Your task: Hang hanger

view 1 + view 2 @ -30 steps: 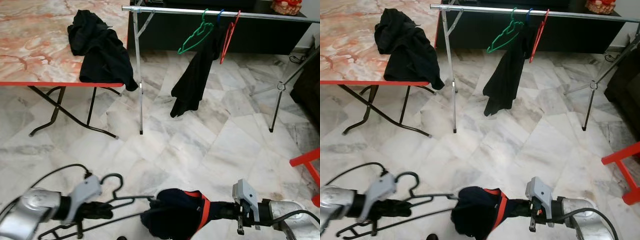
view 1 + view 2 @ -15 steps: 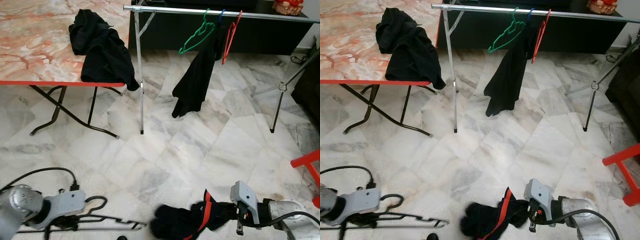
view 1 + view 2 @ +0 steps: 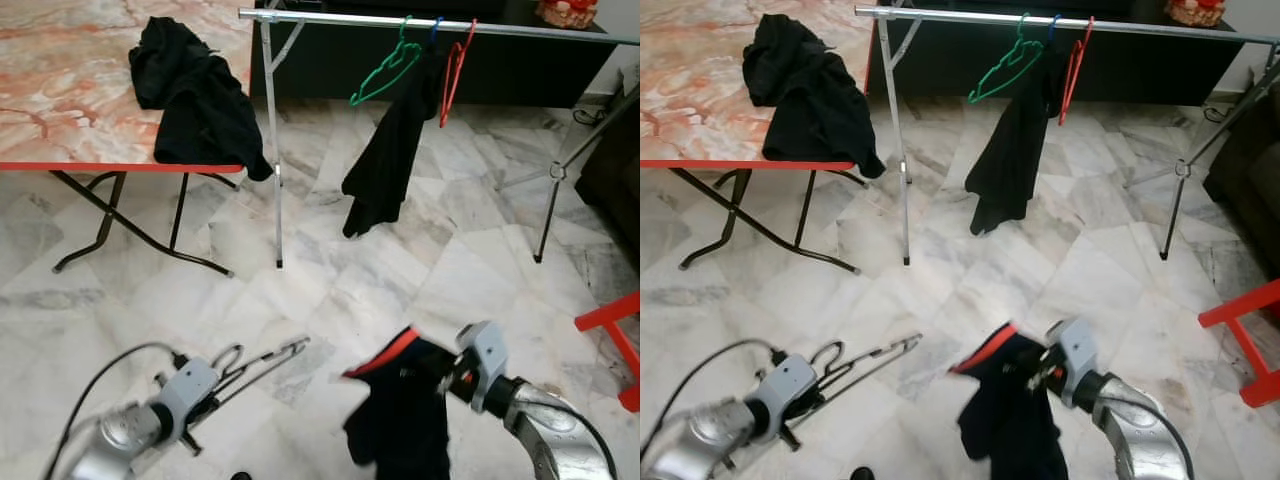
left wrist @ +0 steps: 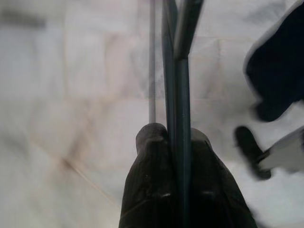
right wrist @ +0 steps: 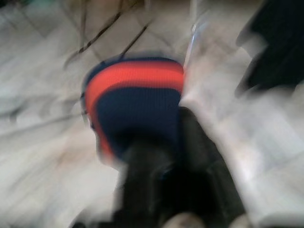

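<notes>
Black wire hanger (image 3: 255, 362): clamped in your left tool (image 3: 205, 398), well short of the rail (image 3: 420, 22) ahead. Dark red-trimmed garment (image 3: 400, 420): gripped by your right tool (image 3: 445, 375), just beside the hanger; move it away from the hanger next.

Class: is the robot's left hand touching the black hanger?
Touching. The left wrist view shows the left hand with its fingers clamped on the hanger.

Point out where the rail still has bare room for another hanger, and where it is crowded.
The rail is bare from its left upright up to the green hanger, and again right of the red hanger toward the far stand. It is crowded where green hanger, hanging black garment and red hanger bunch together.
</notes>
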`<state>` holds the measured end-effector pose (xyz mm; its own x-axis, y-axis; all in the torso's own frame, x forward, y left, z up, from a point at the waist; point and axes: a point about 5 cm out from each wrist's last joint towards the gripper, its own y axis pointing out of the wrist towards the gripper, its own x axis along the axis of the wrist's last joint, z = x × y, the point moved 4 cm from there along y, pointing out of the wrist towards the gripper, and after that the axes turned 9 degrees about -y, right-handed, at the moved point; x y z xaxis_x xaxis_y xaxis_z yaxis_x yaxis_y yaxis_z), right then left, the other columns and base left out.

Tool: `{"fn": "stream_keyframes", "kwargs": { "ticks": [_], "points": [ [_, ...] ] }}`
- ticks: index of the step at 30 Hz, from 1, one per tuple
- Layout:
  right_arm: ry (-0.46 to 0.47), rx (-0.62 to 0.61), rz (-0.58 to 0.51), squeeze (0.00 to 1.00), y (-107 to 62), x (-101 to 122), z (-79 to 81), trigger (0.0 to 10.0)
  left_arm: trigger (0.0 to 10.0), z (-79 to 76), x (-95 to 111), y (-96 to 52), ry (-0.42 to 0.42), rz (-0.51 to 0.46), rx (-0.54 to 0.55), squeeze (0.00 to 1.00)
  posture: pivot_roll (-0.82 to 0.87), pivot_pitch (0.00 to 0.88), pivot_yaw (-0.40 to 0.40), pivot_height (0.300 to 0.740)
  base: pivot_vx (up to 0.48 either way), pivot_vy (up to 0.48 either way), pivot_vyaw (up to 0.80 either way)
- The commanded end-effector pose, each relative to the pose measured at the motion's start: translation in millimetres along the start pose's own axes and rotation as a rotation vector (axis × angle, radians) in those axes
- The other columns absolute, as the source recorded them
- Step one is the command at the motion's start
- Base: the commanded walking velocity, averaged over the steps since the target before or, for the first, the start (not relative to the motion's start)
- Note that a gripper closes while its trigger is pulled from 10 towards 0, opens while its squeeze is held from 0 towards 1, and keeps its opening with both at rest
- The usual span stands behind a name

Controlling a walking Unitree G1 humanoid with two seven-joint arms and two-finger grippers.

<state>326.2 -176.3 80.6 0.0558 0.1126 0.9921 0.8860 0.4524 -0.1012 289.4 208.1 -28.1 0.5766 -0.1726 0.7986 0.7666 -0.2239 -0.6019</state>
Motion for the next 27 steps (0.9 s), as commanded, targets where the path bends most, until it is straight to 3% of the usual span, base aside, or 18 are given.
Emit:
{"fn": "stream_keyframes", "kwargs": {
  "ticks": [1, 5, 6, 8, 10, 11, 12, 16, 19, 23, 27],
  "points": [
    [0.029, -0.195, -0.074, 0.0, -7.6, 18, -13.7, 0.0, 10.0, 12.4, -36, -7.2, -0.071, 0.085, 0.134, 0.0, -0.01, 0.228, -0.087, 0.74, 0.0, 0.0, 0.0],
    [0.143, -0.471, -0.039, 0.0, -22.8, 10, -26.4, 0.0, 10.0, 24.2, -60, -13.6, -0.291, 0.089, 0.285, 0.0, 0.0, 0.22, -0.083, 0.74, 0.0, 0.0, 0.0],
    [0.154, -0.563, -0.032, 0.0, -31.3, 9, -29.2, 0.0, 10.0, 29.8, -77, -20.2, -0.377, 0.11, 0.355, 0.0, 0.01, 0.215, -0.081, 0.74, 0.0, 0.0, 0.0],
    [0.109, -0.608, -0.027, 0.0, -35.8, 12, -30.9, 0.0, 10.0, 31.4, -88, -25.0, -0.379, 0.146, 0.386, 0.0, 0.01, 0.206, -0.073, 0.74, 0.0, 0.0, 0.0],
    [0.015, -0.659, -0.07, 0.0, -41.6, 31, -30.4, 1.7, 10.0, 28.2, -114, -36.4, -0.364, 0.224, 0.405, 0.0, -0.01, 0.191, -0.06, 0.74, 0.0, 0.0, 0.0],
    [-0.011, -0.682, -0.09, 0.0, -44.0, 39, -30.1, 3.5, 10.0, 26.0, -124, -40.9, -0.364, 0.254, 0.411, 0.0, -0.01, 0.179, -0.055, 0.74, 0.0, 0.0, 0.0],
    [-0.037, -0.713, -0.114, 0.0, -46.7, 48, -30.7, 10.0, 10.0, 24.1, -135, -46.9, -0.391, 0.274, 0.421, 0.0, -0.02, 0.168, -0.051, 0.74, 0.0, 0.0, 0.0],
    [-0.088, -0.765, -0.142, 0.0, -49.6, 60, -30.9, 10.0, 10.0, 24.5, -146, -54.5, -0.441, 0.271, 0.461, 0.0, -0.03, 0.139, -0.057, 0.74, 0.0, 0.0, 0.0],
    [-0.102, -0.764, -0.142, 0.0, -47.6, 63, -31.6, 10.0, 10.0, 23.2, -148, -54.7, -0.429, 0.285, 0.464, 0.0, -0.03, 0.114, -0.059, 0.74, 0.0, 0.0, 0.0],
    [-0.118, -0.779, -0.145, 0.0, -41.7, 70, -30.6, 10.0, 10.0, 13.6, -139, -45.2, -0.468, 0.23, 0.439, 0.0, -0.02, 0.087, -0.064, 0.74, 0.0, 0.0, 0.0],
    [-0.044, -0.854, -0.157, 0.0, -43.1, 71, -33.1, 10.0, 10.0, 11.4, -135, -40.7, -0.455, 0.224, 0.44, 0.0, -0.01, 0.079, -0.061, 0.74, 0.0, 0.0, 0.0]
  ]
}}
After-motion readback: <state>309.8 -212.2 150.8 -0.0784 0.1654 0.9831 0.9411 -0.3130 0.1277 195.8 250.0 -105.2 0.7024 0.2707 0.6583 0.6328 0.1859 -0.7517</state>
